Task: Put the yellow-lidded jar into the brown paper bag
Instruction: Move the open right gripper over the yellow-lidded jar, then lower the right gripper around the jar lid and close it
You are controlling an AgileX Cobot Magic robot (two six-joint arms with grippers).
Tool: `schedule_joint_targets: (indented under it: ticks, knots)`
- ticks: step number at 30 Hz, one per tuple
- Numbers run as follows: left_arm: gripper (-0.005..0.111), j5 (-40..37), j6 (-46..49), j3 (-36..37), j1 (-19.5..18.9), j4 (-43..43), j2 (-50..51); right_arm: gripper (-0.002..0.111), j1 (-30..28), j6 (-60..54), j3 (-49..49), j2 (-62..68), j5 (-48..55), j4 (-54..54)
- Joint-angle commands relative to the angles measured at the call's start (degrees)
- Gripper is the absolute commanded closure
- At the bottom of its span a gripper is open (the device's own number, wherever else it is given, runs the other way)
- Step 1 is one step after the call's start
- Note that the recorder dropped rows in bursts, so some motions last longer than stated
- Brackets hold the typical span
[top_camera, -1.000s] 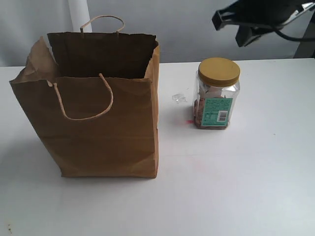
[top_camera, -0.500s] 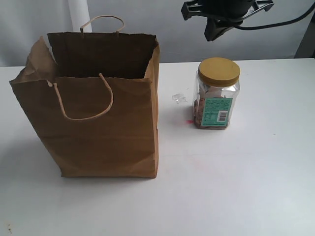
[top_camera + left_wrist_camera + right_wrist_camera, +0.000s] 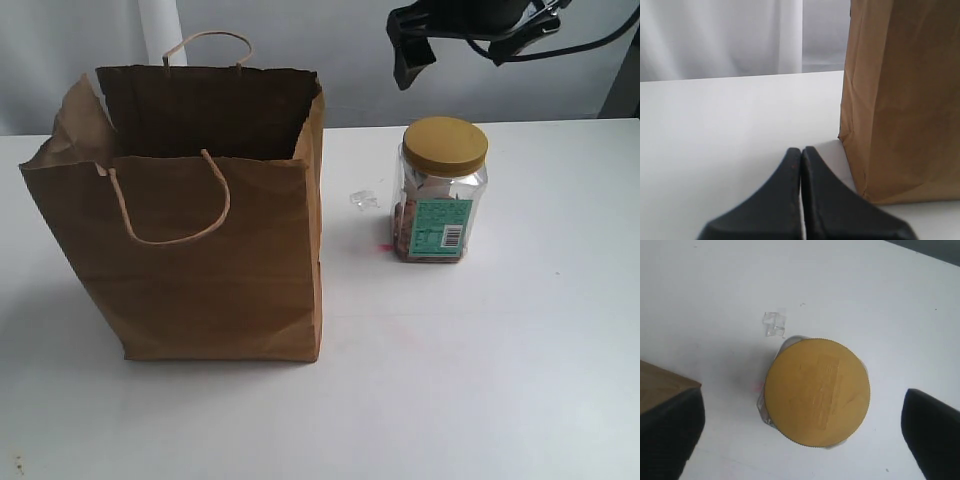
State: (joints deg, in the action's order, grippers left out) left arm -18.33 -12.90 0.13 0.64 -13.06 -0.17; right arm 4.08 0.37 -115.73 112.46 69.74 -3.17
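The yellow-lidded jar [image 3: 441, 195] stands upright on the white table, right of the brown paper bag [image 3: 200, 250], with a gap between them. The bag is upright and open at the top. My right gripper [image 3: 462, 40] hangs high above the jar, open. In the right wrist view the yellow lid [image 3: 817, 390] lies between the two widely spread fingers [image 3: 670, 432], and nothing touches it. My left gripper [image 3: 801, 150] is shut on nothing, well above the table, some way in front and to the left of the bag [image 3: 905, 100]. It does not show in the exterior view.
A small clear plastic scrap [image 3: 363, 199] lies on the table between bag and jar, also seen as the scrap [image 3: 774, 323] near the lid. A faint red mark [image 3: 385, 246] sits by the jar's base. One bag corner [image 3: 660, 382] shows beside a right finger.
The right gripper has moved left from the top right corner to a spot above the jar and has turned. Bag, jar and left gripper have stayed put.
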Motion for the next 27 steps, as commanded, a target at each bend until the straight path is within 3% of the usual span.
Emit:
schedule_joint_targets:
  ticks: [1,6,12,27]
  knots:
    - [0.106,0.54,-0.22,-0.13,0.28,0.22,0.17,0.003,-0.16,-0.04,-0.38,-0.1,0.23,-0.2]
    - [0.106,0.54,-0.22,-0.13,0.28,0.22,0.17,0.003,-0.16,1.39,-0.38,-0.1,0.23,-0.2]
    - [0.106,0.54,-0.22,-0.13,0.28,0.22,0.17,0.003,-0.16,14.75,-0.05,-0.1,0.23,-1.25]
    - [0.106,0.54,-0.22,-0.13,0.28,0.22,0.17,0.003,-0.16,16.53,-0.05,7.96,0.23,-2.88]
